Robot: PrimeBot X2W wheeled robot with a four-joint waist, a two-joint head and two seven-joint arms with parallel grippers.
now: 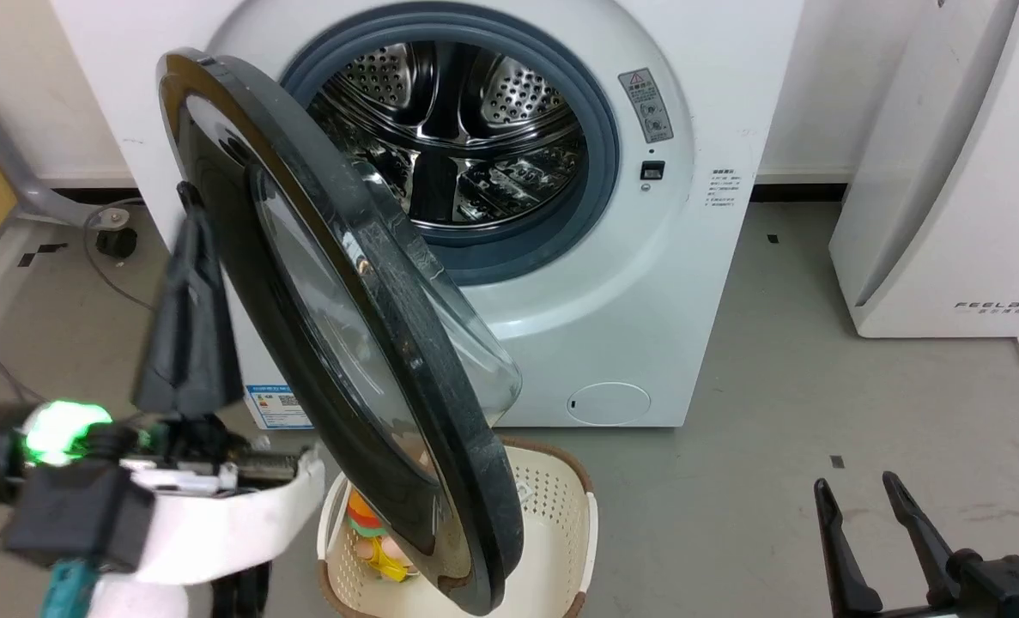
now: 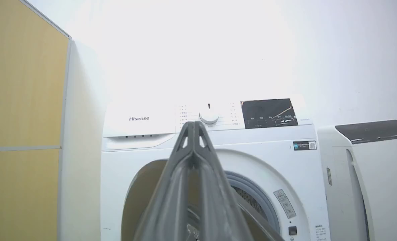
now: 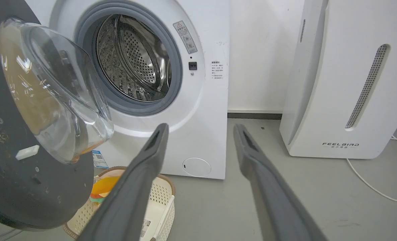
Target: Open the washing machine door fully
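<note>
The white washing machine stands ahead with its steel drum exposed. The washing machine door hangs partly swung out on its left hinge, edge-on to me, its glass bowl bulging toward the machine. My left gripper is shut with nothing between its fingers; it points up just left of the door's outer glossy face, and whether it touches is unclear. In the left wrist view its joined fingertips rise before the control panel. My right gripper is open, low at the right, well away from the door.
A cream perforated basket holding colourful items sits on the floor under the door's lower edge. The white FEELBIRD appliance stands to the right with a cable on the grey floor. A yellow panel is at the left.
</note>
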